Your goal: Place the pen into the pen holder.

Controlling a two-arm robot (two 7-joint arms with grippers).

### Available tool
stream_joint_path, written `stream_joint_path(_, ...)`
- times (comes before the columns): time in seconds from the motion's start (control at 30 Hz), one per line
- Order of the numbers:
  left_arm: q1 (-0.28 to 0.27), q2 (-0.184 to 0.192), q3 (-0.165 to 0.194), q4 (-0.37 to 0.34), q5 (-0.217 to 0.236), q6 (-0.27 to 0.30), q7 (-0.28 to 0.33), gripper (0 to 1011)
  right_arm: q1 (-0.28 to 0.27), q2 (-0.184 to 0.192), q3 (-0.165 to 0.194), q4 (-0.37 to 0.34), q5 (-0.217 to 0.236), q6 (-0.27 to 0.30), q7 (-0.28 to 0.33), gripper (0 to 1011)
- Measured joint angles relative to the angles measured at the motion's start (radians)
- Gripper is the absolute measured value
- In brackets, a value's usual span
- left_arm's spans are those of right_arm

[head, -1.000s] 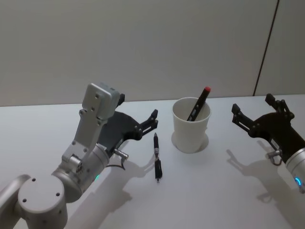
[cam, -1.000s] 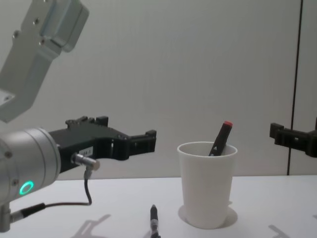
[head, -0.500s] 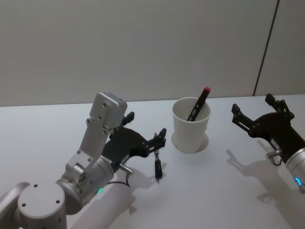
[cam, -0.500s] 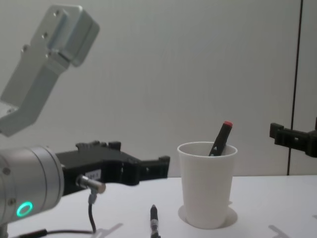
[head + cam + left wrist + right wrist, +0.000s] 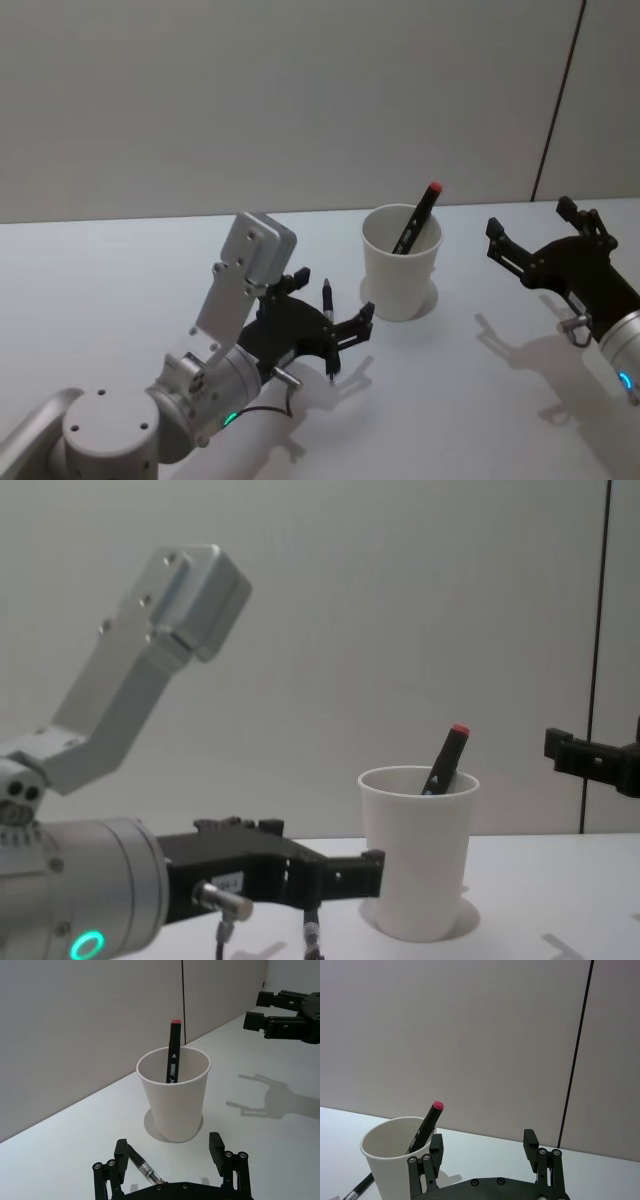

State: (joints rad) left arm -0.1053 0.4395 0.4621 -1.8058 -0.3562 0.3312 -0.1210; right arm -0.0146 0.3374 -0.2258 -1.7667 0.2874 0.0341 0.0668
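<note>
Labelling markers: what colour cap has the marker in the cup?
Red cap, clearest in the left wrist view.

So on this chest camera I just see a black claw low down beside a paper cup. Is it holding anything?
Observer: No. The left wrist view shows the left gripper with jaws open and a black pen lying flat on the table between them.
Visitor: Is the pen touching the cup?
Observer: No. The head view shows it lying apart from the white paper cup, to the cup's left.
Visitor: And the claw at the right edge?
Observer: That's the right gripper. The head view shows it raised above the table to the cup's right, jaws open, empty.
</note>
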Motion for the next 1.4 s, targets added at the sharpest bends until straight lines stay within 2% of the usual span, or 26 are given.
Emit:
stream_joint_path(0.27,-0.004,-0.024,0.009,0.018,-0.002,0.034,0.013,1001,0.0,0.0,0.0,0.0,0.0,0.0,0.0,1001)
stream_joint_path(0.57,-0.005,-0.052,0.018,0.039,-0.002,0.072,0.068,1001,0.0,0.0,0.0,0.0,0.0,0.0,0.0,1001)
stream_joint_path(1.13,-0.01,-0.094,0.029,0.06,0.034,0.143,0.149,1001,0.0,0.0,0.0,0.0,0.0,0.0,0.0,1001)
stream_joint_path(1.4,-0.015,-0.107,0.03,0.064,0.05,0.168,0.163,1001,0.0,0.0,0.0,0.0,0.0,0.0,0.0,1001)
